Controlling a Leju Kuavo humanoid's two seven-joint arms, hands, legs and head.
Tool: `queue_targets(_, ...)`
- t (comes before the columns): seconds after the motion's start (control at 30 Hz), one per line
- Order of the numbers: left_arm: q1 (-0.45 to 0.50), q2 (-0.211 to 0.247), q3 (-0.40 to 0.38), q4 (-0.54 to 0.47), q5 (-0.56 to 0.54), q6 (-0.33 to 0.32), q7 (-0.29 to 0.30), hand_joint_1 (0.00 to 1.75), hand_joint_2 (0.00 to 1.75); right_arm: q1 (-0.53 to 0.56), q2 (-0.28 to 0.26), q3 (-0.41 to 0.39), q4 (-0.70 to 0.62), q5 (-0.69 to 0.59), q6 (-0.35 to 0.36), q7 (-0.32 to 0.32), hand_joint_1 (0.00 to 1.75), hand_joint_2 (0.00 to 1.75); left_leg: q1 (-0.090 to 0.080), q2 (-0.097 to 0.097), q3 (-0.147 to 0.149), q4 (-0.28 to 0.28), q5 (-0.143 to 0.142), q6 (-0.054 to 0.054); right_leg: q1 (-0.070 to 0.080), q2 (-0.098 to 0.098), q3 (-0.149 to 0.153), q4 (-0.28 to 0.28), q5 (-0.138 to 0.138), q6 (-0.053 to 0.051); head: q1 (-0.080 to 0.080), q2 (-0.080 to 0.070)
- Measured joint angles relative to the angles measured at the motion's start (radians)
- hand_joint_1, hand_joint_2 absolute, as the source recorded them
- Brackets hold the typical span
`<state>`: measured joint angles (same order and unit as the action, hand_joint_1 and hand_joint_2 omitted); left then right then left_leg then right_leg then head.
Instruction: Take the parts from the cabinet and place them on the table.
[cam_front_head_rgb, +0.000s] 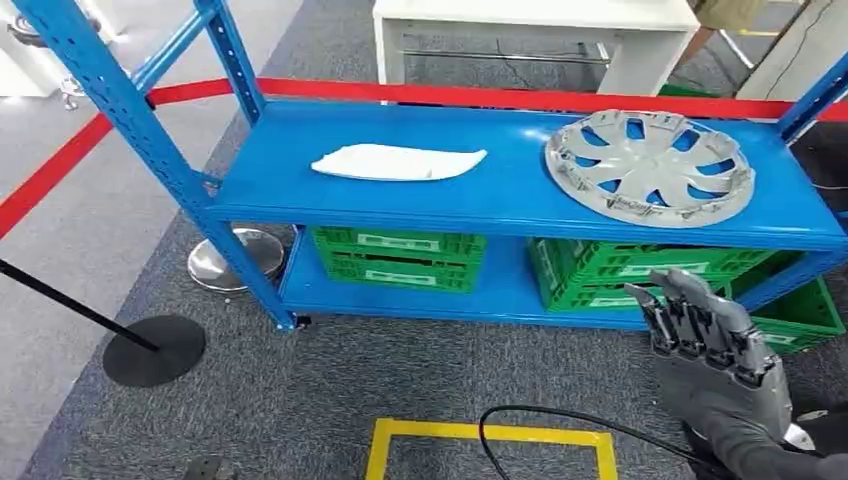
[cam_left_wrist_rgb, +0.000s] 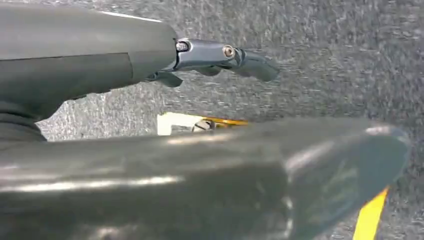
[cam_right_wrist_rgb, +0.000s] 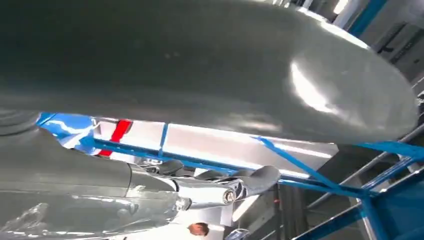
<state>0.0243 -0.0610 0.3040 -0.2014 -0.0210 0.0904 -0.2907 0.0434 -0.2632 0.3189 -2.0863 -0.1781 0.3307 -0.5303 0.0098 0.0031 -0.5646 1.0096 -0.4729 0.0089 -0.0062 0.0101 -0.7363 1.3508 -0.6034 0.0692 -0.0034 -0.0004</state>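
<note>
Right hand: grey many-fingered right hand (cam_front_head_rgb: 705, 325) raised below the shelf edge — fingers apart, empty.
Left hand: left hand (cam_left_wrist_rgb: 220, 57) over grey carpet, holding nothing.
Shelf: blue metal cabinet (cam_front_head_rgb: 500, 195) carries both parts.
Parts: silver plastic wheel cover (cam_front_head_rgb: 648, 165) at the right — white curved trim piece (cam_front_head_rgb: 397, 162) mid-shelf, well apart.
Below: green plastic crates (cam_front_head_rgb: 400, 257).

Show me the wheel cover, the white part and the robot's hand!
wheel cover (cam_front_head_rgb: 650, 166), head view, on its grey hub.
white part (cam_front_head_rgb: 398, 162), head view, on its middle.
right hand (cam_front_head_rgb: 712, 338), head view, on the back of the hand.
</note>
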Motion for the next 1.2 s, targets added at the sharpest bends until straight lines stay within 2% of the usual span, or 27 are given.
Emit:
queue_targets(0.03,0.001,0.000,0.000,0.000,-0.001,0.000,-0.001,0.00,0.00,0.002,0.000,-0.002,0.000,0.000,0.005,-0.001,0.00,0.00,0.000,0.000,0.009,0.000,-0.006,-0.001,0.000,0.000,-0.004,-0.013,0.027,0.000,0.000,0.000)
queue_targets(0.07,0.002,0.000,0.001,0.000,-0.002,0.000,-0.001,0.00,0.00,0.004,0.000,-0.005,0.000,0.002,0.007,-0.002,0.00,0.00,0.001,-0.001,0.021,0.000,-0.014,-0.003,0.000,-0.001,0.015,-0.068,0.076,-0.001,0.001,0.000)
queue_targets(0.13,0.003,-0.001,0.004,0.000,-0.003,0.000,-0.002,0.00,0.00,0.004,0.000,-0.012,0.000,0.003,0.012,-0.003,0.00,0.00,0.002,-0.001,0.050,0.000,-0.034,-0.010,-0.003,-0.004,0.091,-0.252,0.191,-0.002,0.001,0.000)
queue_targets(0.17,0.004,0.000,0.008,0.000,-0.003,0.000,-0.003,0.00,0.00,0.006,0.000,-0.014,0.001,0.005,0.013,-0.004,0.00,0.00,-0.003,-0.002,0.053,-0.001,-0.042,-0.018,-0.002,-0.007,0.113,-0.281,0.183,-0.001,0.001,0.000)
queue_targets(0.2,0.001,0.000,0.010,0.000,-0.003,0.000,-0.004,0.00,0.00,0.006,0.000,-0.015,0.001,0.005,0.015,-0.004,0.00,0.00,-0.006,-0.003,0.053,0.005,-0.047,-0.024,-0.001,-0.006,0.123,-0.311,0.172,-0.011,0.005,0.000)
queue_targets(0.27,0.000,0.000,0.011,0.000,-0.005,-0.001,-0.006,0.00,0.00,0.012,0.000,-0.016,0.000,0.006,0.016,-0.005,0.00,0.00,-0.006,-0.002,0.052,-0.004,-0.047,-0.029,0.002,-0.003,0.116,-0.302,0.167,-0.025,-0.007,0.000)
queue_targets(0.3,-0.001,0.000,0.012,0.000,-0.008,-0.002,-0.007,0.00,0.00,0.012,0.000,-0.017,0.000,0.006,0.018,-0.005,0.00,0.00,-0.005,-0.001,0.058,-0.010,-0.050,-0.036,0.003,-0.001,0.116,-0.304,0.162,-0.033,-0.006,0.000)
queue_targets(0.37,-0.004,0.001,0.016,0.000,-0.010,-0.003,-0.010,0.00,0.00,0.011,0.000,-0.018,0.000,0.007,0.020,-0.007,0.00,0.00,-0.005,-0.001,0.054,0.016,-0.069,-0.048,-0.006,-0.001,0.137,-0.315,0.156,-0.048,-0.008,0.000)
queue_targets(0.4,-0.004,-0.001,0.016,0.000,-0.011,-0.004,-0.011,0.00,0.00,0.010,0.000,-0.019,0.000,0.007,0.021,-0.008,0.00,0.00,-0.004,-0.001,0.019,0.080,-0.097,-0.051,-0.005,-0.003,0.143,-0.319,0.152,-0.053,-0.014,0.000)
queue_targets(0.47,-0.003,-0.002,0.017,0.000,-0.012,-0.004,-0.011,0.00,0.00,0.011,0.000,-0.020,0.000,0.009,0.022,-0.009,0.00,0.00,-0.003,-0.001,-0.085,0.247,-0.157,-0.055,-0.005,-0.003,0.151,-0.319,0.142,-0.057,-0.015,0.000)
queue_targets(0.5,0.000,-0.002,0.017,0.000,-0.012,-0.004,-0.011,0.00,0.00,0.012,0.000,-0.020,0.000,0.012,0.022,-0.008,0.00,0.00,-0.003,-0.001,-0.128,0.303,-0.160,-0.056,-0.005,-0.002,0.157,-0.319,0.136,-0.059,-0.017,0.000)
queue_targets(0.53,0.002,-0.002,0.017,0.000,-0.012,-0.004,-0.011,0.00,0.00,0.012,0.000,-0.020,0.000,0.013,0.022,-0.009,0.00,0.00,-0.003,-0.001,-0.146,0.307,-0.134,-0.055,-0.005,0.001,0.167,-0.319,0.129,-0.058,-0.015,0.000)
queue_targets(0.57,0.003,-0.002,0.018,0.000,-0.012,-0.004,-0.011,0.00,0.00,0.013,0.000,-0.022,0.000,0.017,0.022,-0.009,0.00,0.00,-0.003,-0.001,-0.142,0.270,-0.083,-0.052,-0.005,0.004,0.181,-0.319,0.119,-0.056,-0.016,0.000)
queue_targets(0.63,0.003,-0.001,0.018,0.000,-0.012,-0.004,-0.011,0.00,0.00,0.012,0.000,-0.023,0.000,0.016,0.022,-0.009,0.00,0.00,-0.004,-0.001,-0.090,0.118,0.041,-0.044,-0.005,0.005,0.212,-0.319,0.099,-0.050,-0.016,0.000)
queue_targets(0.67,0.004,-0.002,0.018,0.000,-0.012,-0.004,-0.011,0.00,0.00,0.012,0.000,-0.023,0.000,0.017,0.022,-0.009,0.00,0.00,-0.004,0.000,-0.071,0.055,0.073,-0.039,-0.005,0.005,0.212,-0.323,0.089,-0.045,-0.017,0.000)
queue_targets(0.7,0.003,-0.002,0.018,0.001,-0.012,-0.004,-0.011,0.00,0.00,0.011,0.000,-0.024,0.000,0.017,0.022,-0.008,0.00,0.00,-0.007,-0.001,-0.049,0.030,0.046,-0.036,0.003,0.009,0.220,-0.318,0.076,-0.035,-0.016,0.000)
queue_targets(0.73,-0.001,-0.002,0.018,0.001,-0.012,-0.004,-0.011,0.00,0.00,0.012,0.000,-0.025,0.000,0.017,0.022,-0.009,0.00,0.00,-0.007,-0.001,-0.044,0.021,0.030,-0.030,0.002,0.009,0.221,-0.325,0.076,-0.030,-0.015,0.000)
queue_targets(0.8,0.000,-0.003,0.018,0.001,-0.015,-0.004,-0.015,0.00,0.00,0.012,0.000,-0.026,0.000,0.018,0.024,-0.010,0.00,0.00,-0.008,-0.001,-0.043,0.009,0.023,-0.016,0.001,0.006,0.241,-0.332,0.084,-0.014,-0.015,0.000)
queue_targets(0.83,0.000,-0.003,0.018,0.001,-0.019,-0.004,-0.016,0.00,0.00,0.012,0.000,-0.027,0.000,0.018,0.026,-0.010,0.00,0.00,-0.001,-0.004,-0.030,0.007,0.024,-0.011,0.001,0.005,0.246,-0.334,0.075,-0.007,-0.015,0.000)
queue_targets(0.87,0.002,-0.002,0.018,0.001,-0.021,-0.004,-0.018,0.00,0.00,0.012,0.000,-0.031,0.000,0.018,0.026,-0.011,0.00,0.00,0.000,-0.004,-0.019,0.004,0.019,-0.006,0.001,0.002,0.239,-0.311,0.066,-0.004,-0.011,0.000)
queue_targets(0.9,0.001,-0.001,0.019,0.001,-0.021,-0.003,-0.019,0.00,0.00,0.008,0.001,-0.032,0.000,0.018,0.027,-0.012,0.00,0.00,0.000,-0.004,-0.011,0.003,0.013,0.000,0.000,0.000,0.207,-0.254,0.050,0.001,-0.005,0.000)
queue_targets(0.97,0.000,-0.002,0.020,0.001,-0.022,-0.003,-0.019,0.00,0.00,0.013,0.001,-0.036,0.000,0.018,0.028,-0.012,0.00,0.00,0.000,-0.004,0.000,0.004,-0.002,0.003,-0.002,-0.001,0.099,-0.089,-0.008,0.003,-0.003,0.000)
queue_targets(1.0,0.000,-0.002,0.020,0.001,-0.023,-0.003,-0.019,0.00,0.00,0.014,0.000,-0.036,0.000,0.019,0.029,-0.012,0.00,0.00,-0.001,-0.004,0.009,0.004,-0.010,0.003,-0.002,-0.001,0.053,-0.033,-0.025,0.005,-0.005,0.000)
queue_targets(1.03,0.001,-0.002,0.021,0.001,-0.024,-0.003,-0.019,0.00,0.00,0.014,0.001,-0.037,0.000,0.019,0.029,-0.011,0.00,0.00,0.000,-0.004,0.020,0.004,-0.019,0.002,-0.002,-0.001,0.029,-0.022,-0.019,0.008,-0.003,0.000)
queue_targets(1.07,0.003,-0.002,0.022,0.001,-0.024,-0.003,-0.019,0.00,0.00,0.014,0.001,-0.038,0.000,0.019,0.029,-0.011,0.00,0.00,0.000,-0.005,0.034,0.004,-0.029,0.001,-0.003,-0.001,0.026,-0.050,0.010,0.009,-0.004,0.000)
queue_targets(1.17,0.003,-0.002,0.023,0.001,-0.024,-0.003,-0.019,0.00,0.00,0.014,0.001,-0.040,0.000,0.019,0.029,-0.011,0.00,0.00,0.004,-0.006,0.085,0.003,-0.069,-0.012,-0.007,-0.005,0.085,-0.277,0.191,0.007,-0.002,0.000)
queue_targets(1.2,0.002,0.000,0.024,0.002,-0.024,-0.003,-0.019,0.00,0.00,0.016,0.001,-0.040,0.002,0.019,0.029,-0.012,0.00,0.00,0.001,-0.007,0.098,0.006,-0.079,-0.020,-0.003,-0.007,0.082,-0.288,0.182,0.000,-0.001,0.000)
